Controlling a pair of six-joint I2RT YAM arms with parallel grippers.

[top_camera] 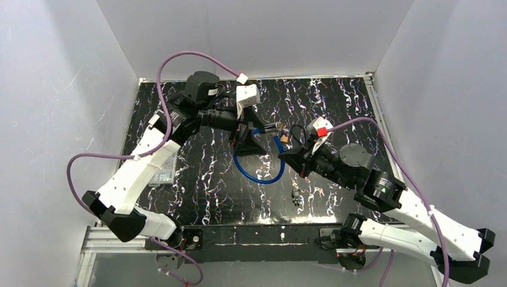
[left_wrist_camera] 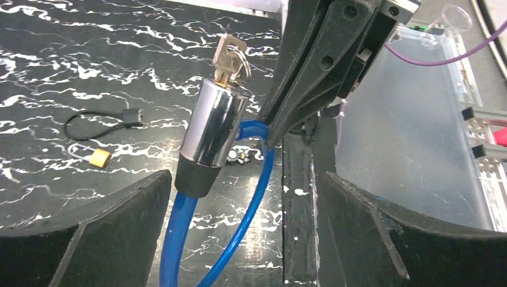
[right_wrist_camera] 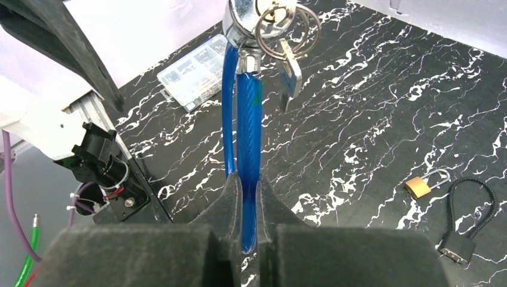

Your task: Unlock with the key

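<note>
The lock is a chrome cylinder (left_wrist_camera: pixel 215 128) on a blue cable (left_wrist_camera: pixel 179 239) that loops in the air. A brass key (left_wrist_camera: pixel 230 57) sticks in the cylinder's end, and a spare key (right_wrist_camera: pixel 290 75) hangs from its rings (right_wrist_camera: pixel 281 30). My left gripper (left_wrist_camera: pixel 244 179) is open, its fingers apart on either side of the cable just below the cylinder's black collar, touching neither. My right gripper (right_wrist_camera: pixel 249 185) is shut on the blue cable (right_wrist_camera: pixel 248 119) a little below the cylinder and holds the lock up off the table.
A small brass padlock (right_wrist_camera: pixel 418 186) and a black cable lock (right_wrist_camera: pixel 472 221) lie on the marbled table. A clear plastic parts box (top_camera: pixel 162 170) sits by the left arm. A small dark object (top_camera: pixel 297 195) lies near the front edge. White walls enclose the table.
</note>
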